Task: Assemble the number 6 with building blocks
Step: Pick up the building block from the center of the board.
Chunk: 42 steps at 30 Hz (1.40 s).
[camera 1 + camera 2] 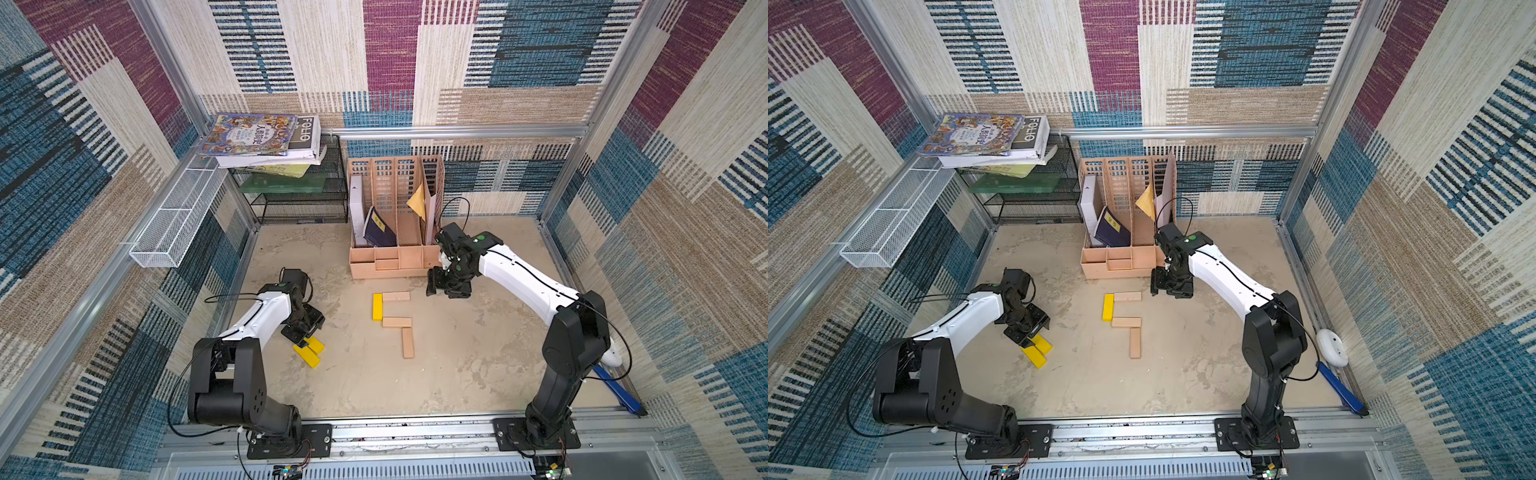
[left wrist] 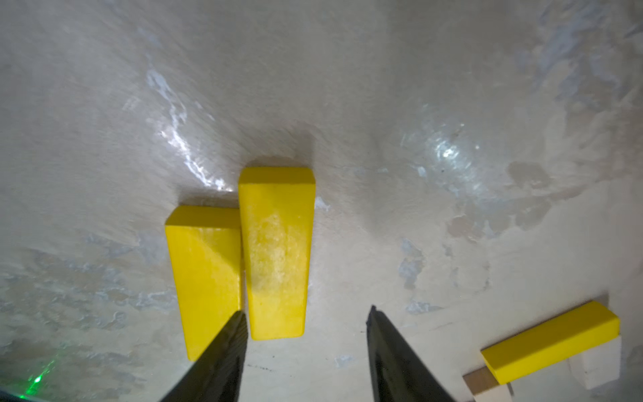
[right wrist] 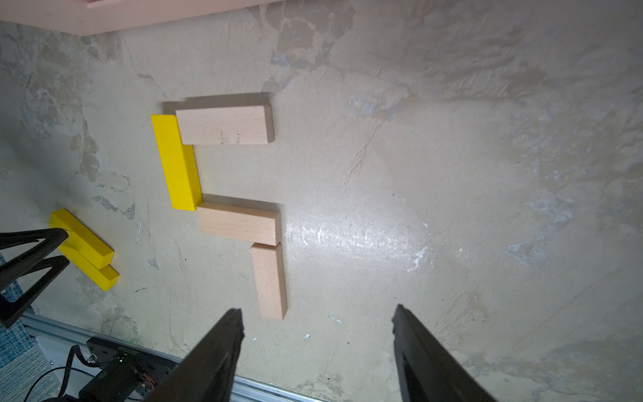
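Six building blocks (image 3: 224, 127) in all: three yellow, three pale wood. Four laid end to end mid-table as an unfinished number 5 (image 1: 396, 322): one yellow plank (image 1: 377, 306) as the left stroke, three pale planks (image 1: 396, 296) touching it or each other. Two loose yellow planks (image 2: 275, 254) side by side beneath the left gripper (image 2: 306, 313), jaws parted, gripping nothing. Right gripper (image 3: 316, 313) likewise spread and empty, just beside the peach file organizer (image 1: 395, 257).

Patchwork carpet walls (image 1: 390, 62) in blue, maroon and beige surround a mottled beige floor (image 1: 478, 353); a black mesh shelf (image 1: 303, 203) holds books (image 1: 257, 137).
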Tool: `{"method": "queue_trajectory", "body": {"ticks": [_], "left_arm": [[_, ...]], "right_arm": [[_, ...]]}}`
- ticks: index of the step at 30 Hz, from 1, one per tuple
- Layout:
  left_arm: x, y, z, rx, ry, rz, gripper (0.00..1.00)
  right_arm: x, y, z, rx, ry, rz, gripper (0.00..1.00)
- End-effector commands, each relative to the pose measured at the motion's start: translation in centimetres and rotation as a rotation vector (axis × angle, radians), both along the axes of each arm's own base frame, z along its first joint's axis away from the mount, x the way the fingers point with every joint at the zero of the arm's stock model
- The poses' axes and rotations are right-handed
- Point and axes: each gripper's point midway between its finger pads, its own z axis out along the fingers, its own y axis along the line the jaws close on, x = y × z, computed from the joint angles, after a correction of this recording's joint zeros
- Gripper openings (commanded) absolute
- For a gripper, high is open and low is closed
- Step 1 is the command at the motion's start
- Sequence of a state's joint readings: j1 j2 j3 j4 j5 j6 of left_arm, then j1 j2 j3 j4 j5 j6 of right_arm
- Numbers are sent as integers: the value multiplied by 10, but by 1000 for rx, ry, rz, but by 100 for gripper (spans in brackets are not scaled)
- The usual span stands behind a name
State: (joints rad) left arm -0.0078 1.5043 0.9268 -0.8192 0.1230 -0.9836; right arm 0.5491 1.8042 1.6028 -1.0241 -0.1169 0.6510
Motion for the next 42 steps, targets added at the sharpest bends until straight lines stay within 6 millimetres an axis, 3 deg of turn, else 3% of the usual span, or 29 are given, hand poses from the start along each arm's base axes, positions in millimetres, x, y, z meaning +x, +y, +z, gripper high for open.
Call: {"method": "queue_trajectory", "body": {"ticks": [1, 7, 15, 23, 28, 35, 42], "left_arm": [[-12, 3, -5, 12, 43, 5, 59], [-15, 2, -14, 3, 41, 45, 58], [4, -2, -13, -8, 18, 44, 58], [12, -8, -24, -10, 34, 21, 58], [30, -30, -31, -18, 35, -80, 57], [41, -86, -45, -84, 60, -359, 57], [27, -82, -41, -48, 62, -375, 57]], "right_arm": [[-2, -1, 2, 11, -5, 6, 72], [-4, -3, -1, 17, -2, -6, 71], [0, -1, -3, 21, 1, -1, 71], [1, 0, -4, 21, 1, -5, 70], [1, -2, -4, 21, 3, -12, 70], [2, -4, -3, 19, -1, -25, 70], [4, -4, -2, 25, -3, -30, 70]]}}
